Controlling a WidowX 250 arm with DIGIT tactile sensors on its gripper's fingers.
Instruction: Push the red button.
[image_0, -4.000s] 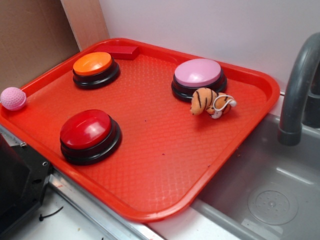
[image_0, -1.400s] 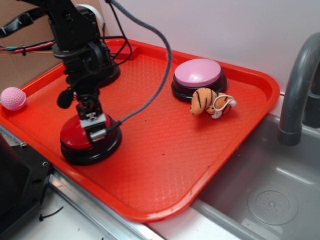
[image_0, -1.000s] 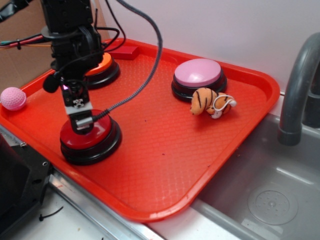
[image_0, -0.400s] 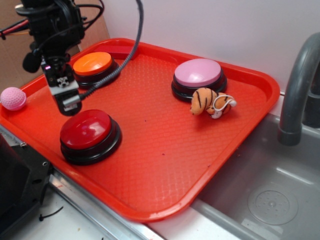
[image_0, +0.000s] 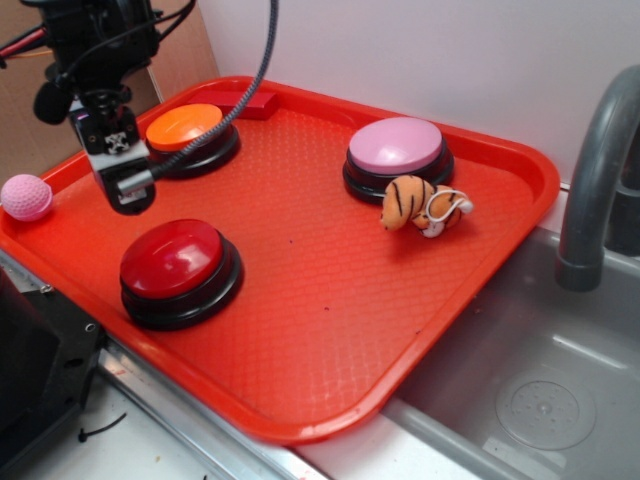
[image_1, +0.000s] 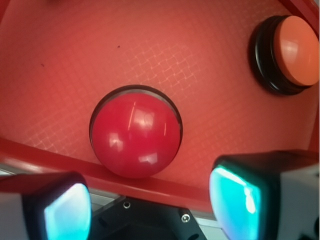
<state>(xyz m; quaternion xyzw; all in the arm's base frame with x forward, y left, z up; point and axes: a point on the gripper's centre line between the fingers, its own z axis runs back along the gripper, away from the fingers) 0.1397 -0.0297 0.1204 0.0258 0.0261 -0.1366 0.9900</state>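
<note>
The claw (image_0: 128, 190) is hanging in the air above the tray (image_0: 330, 300), holding nothing. In the wrist view its two fingers (image_1: 250, 197) are standing well apart, with an empty gap between them, so it is open. The red button (image_0: 180, 262) is sitting on the tray just below and in front of the claw, clear of it and not touched; in the wrist view its glossy cap (image_1: 135, 135) is showing between and beyond the fingers. The orange button (image_0: 190, 135) is sitting just behind the claw, and the cable (image_0: 262, 60) is running up from it. The pink button (image_0: 398, 155) and a striped toy (image_0: 422, 207) are lying well off to its side. A pink ball (image_0: 25, 196) is resting at the tray's edge.
</note>
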